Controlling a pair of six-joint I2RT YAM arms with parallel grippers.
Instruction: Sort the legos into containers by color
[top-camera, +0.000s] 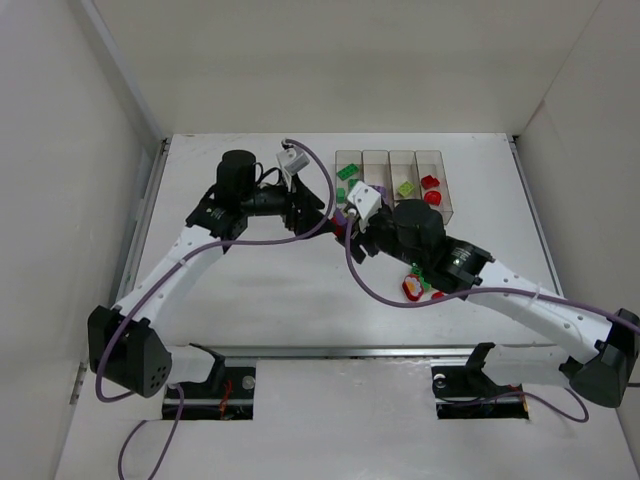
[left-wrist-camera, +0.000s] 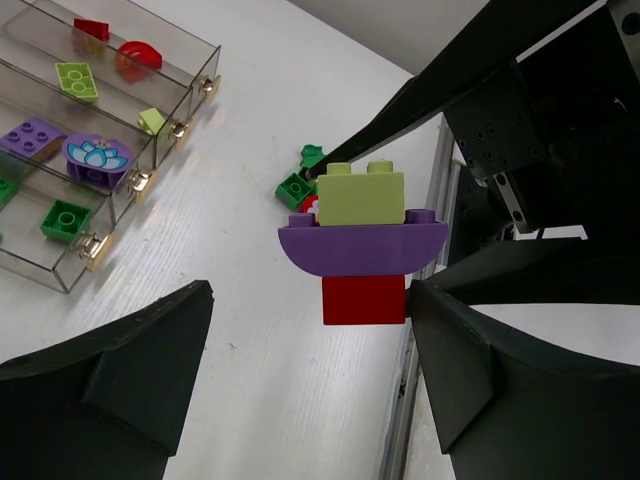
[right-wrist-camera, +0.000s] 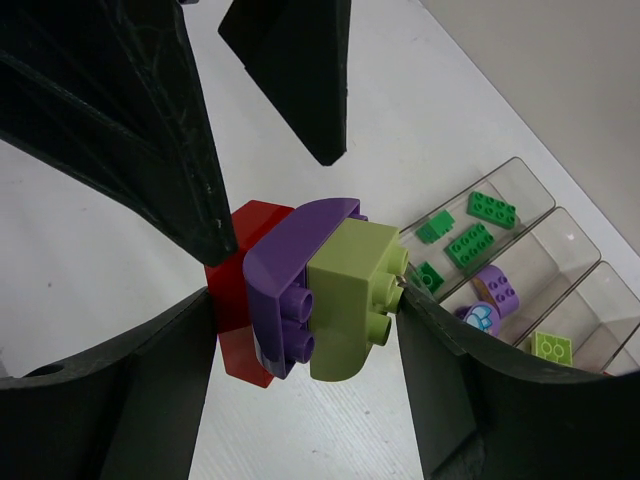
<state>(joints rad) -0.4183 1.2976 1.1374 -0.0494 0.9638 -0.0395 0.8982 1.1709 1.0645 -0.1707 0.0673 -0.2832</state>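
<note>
My right gripper (right-wrist-camera: 305, 300) is shut on a stack of three joined legos held above the table: a red brick (right-wrist-camera: 240, 300), a purple curved piece (right-wrist-camera: 290, 260) and a yellow-green brick (right-wrist-camera: 350, 300). My left gripper (left-wrist-camera: 310, 300) is open wide at the stack's red end (left-wrist-camera: 365, 298); one finger (left-wrist-camera: 440, 330) sits against the red brick, the other stands well apart. In the top view both grippers meet just left of the four clear bins (top-camera: 362, 200). The bins hold green (left-wrist-camera: 65, 220), purple (left-wrist-camera: 32, 135), yellow-green (left-wrist-camera: 77, 80) and red (left-wrist-camera: 140, 55) legos, one colour each.
Loose green legos (left-wrist-camera: 297, 188) and a red-and-white piece (top-camera: 412, 288) lie on the table under my right arm. White walls enclose the table on three sides. A metal rail (top-camera: 330, 352) runs along the near edge.
</note>
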